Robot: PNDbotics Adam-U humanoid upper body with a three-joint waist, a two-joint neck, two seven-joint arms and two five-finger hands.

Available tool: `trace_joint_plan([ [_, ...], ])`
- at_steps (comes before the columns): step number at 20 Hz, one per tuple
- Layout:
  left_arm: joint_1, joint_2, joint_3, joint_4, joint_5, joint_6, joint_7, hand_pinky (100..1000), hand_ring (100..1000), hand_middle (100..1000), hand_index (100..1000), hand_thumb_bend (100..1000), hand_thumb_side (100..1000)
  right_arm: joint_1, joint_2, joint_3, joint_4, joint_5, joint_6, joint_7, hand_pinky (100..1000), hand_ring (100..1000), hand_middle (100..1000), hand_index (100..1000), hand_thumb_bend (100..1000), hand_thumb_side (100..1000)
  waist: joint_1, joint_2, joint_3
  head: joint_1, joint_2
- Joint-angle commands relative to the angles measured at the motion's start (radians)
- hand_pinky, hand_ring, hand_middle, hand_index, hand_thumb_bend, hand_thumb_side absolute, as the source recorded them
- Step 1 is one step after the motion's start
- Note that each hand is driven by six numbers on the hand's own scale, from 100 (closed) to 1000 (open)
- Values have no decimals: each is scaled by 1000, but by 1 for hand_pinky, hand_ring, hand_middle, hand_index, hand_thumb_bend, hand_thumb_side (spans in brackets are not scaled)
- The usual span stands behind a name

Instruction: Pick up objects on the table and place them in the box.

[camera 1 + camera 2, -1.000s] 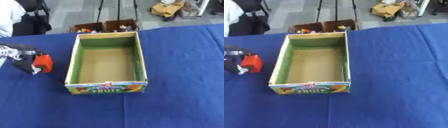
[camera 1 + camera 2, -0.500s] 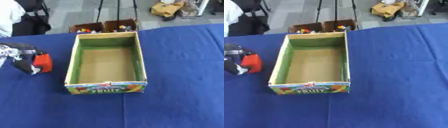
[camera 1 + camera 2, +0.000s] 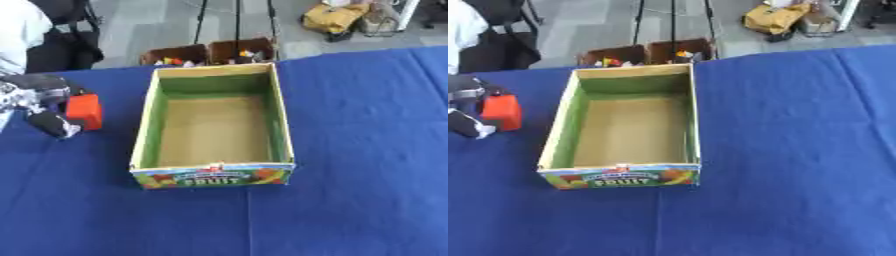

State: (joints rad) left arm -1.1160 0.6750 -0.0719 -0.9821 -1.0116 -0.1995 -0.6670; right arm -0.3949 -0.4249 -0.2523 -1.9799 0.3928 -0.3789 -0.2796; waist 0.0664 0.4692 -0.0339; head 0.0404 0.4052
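An open cardboard fruit box (image 3: 149,131) with green inner walls and a bare brown floor stands in the middle of the blue table. To its left my left hand (image 3: 42,106) is curled round an orange-red block (image 3: 85,111), holding it just above the cloth beside the box's left wall. The thumb and fingers wrap the block's left side. My right hand shows in neither view.
Two small brown crates (image 3: 210,51) with colourful items stand on the floor beyond the table's far edge. A person in white sits at the far left (image 3: 19,30). Blue cloth (image 3: 367,130) stretches right of the box.
The left hand with the orange-red block has shifted slightly up; the box has not moved.
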Motion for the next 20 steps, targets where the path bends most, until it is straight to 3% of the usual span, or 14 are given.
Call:
trace_joint_plan([
  [1, -30, 21, 15, -28, 16, 4, 17, 489, 628, 548, 605, 100, 334, -2, -8, -8, -20, -7, 7, -2, 644, 728, 507, 683, 100, 1000, 15, -35, 3, -2, 6],
  [5, -42, 20, 15, -54, 58, 5, 10, 481, 621, 546, 606, 100, 316, 2, -4, -10, -20, -8, 12, -6, 643, 727, 508, 683, 100, 996, 13, -53, 8, -8, 17],
  [13, -63, 21, -15, -158, 126, -5, -40, 476, 609, 547, 614, 100, 288, 13, 7, -8, -20, -16, 28, -18, 641, 726, 514, 683, 100, 1000, 18, -120, 22, -20, 55],
  [20, -85, -26, -57, -274, 228, -2, -98, 473, 603, 541, 615, 100, 276, 16, 16, -5, -20, -24, 34, -21, 640, 727, 515, 684, 100, 985, 21, -158, 16, -23, 79],
])
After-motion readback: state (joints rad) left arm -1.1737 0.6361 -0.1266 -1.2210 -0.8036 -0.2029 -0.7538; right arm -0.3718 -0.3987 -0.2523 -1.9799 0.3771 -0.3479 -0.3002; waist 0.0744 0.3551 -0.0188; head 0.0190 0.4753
